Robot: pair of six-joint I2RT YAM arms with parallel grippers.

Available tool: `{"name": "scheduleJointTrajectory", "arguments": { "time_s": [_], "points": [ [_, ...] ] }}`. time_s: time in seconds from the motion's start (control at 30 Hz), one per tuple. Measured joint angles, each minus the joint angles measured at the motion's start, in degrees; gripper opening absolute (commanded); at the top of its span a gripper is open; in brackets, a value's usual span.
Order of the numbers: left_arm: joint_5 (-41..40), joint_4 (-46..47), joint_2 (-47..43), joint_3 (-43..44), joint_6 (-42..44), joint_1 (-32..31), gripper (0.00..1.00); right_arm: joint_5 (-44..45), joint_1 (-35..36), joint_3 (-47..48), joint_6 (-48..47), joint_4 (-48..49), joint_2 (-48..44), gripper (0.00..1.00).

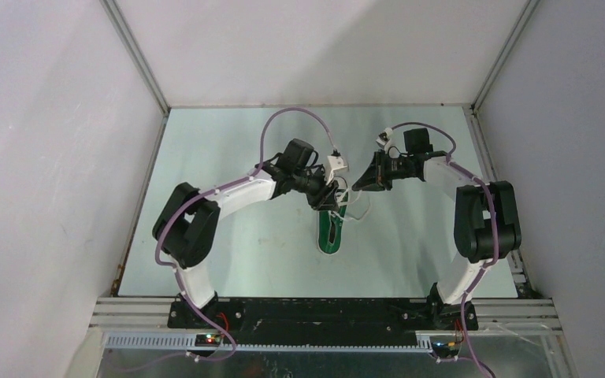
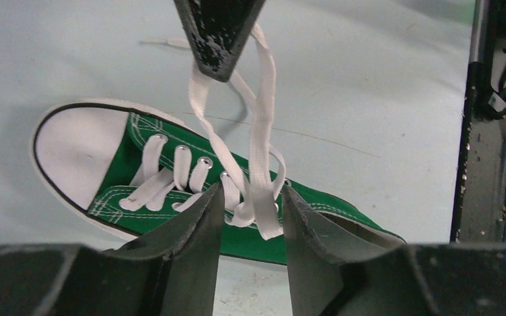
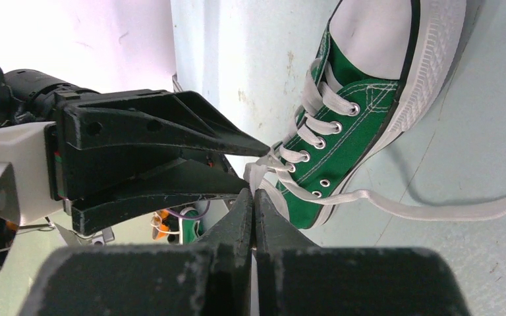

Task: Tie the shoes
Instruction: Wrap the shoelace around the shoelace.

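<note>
The green sneaker [image 1: 329, 236] lies in the middle of the table, toe cap away from the arm bases. In the left wrist view the shoe [image 2: 120, 168] is below, and its white laces [image 2: 260, 131] rise from the top eyelets. My left gripper [image 2: 250, 191] is open, one jaw on each side of the lace strands just above the tongue. My right gripper [image 3: 255, 192] is shut on a white lace and holds it up taut; its tip also shows in the left wrist view [image 2: 219, 69]. In the right wrist view the shoe [image 3: 362, 125] and the open left gripper [image 3: 257, 170] are close by. One lace end [image 3: 435, 210] trails on the table.
White enclosure walls [image 1: 63, 157] close in the pale green table [image 1: 228, 260] on the left, right and back. The dark frame beyond the table's front edge shows at the right of the left wrist view. A metal rail [image 1: 323, 323] runs along the front edge.
</note>
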Motion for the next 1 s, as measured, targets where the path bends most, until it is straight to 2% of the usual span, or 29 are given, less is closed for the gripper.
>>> {"name": "scheduleJointTrajectory", "arguments": {
  "time_s": [0.27, 0.47, 0.5, 0.57, 0.67, 0.83, 1.0],
  "points": [
    [3.1, -1.9, 1.3, 0.2, 1.3, 0.0, 0.26, -0.2, -0.1, 0.0, 0.0, 0.0, -0.1, 0.0],
    [7.0, -0.2, 3.7, 1.0, -2.3, 1.6, 0.2, -0.2, -0.1, 0.0, 0.0, 0.0, -0.1, 0.0],
    [7.6, 0.2, 4.2, 1.1, -3.1, 2.0, 0.2, -0.1, -0.1, 0.0, 0.0, 0.0, -0.1, 0.0],
    [8.6, 0.9, 5.0, 1.3, -4.2, 2.9, 0.28, -0.1, -0.1, 0.0, 0.0, 0.0, -0.1, 0.0],
    [9.7, 1.1, 5.6, 1.5, -5.4, 3.7, 0.32, -0.2, -0.1, 0.0, 0.0, 0.0, -0.3, 0.0],
    [12.9, 0.6, 6.7, 3.4, -6.1, 3.8, 0.46, -0.2, -0.2, 0.0, 0.0, 0.0, -0.3, 0.0],
    [16.9, -1.7, 8.3, 6.4, -5.9, 4.0, 0.48, -0.2, -0.2, 0.0, 0.0, 0.0, -0.3, 0.0]
  ]
}}
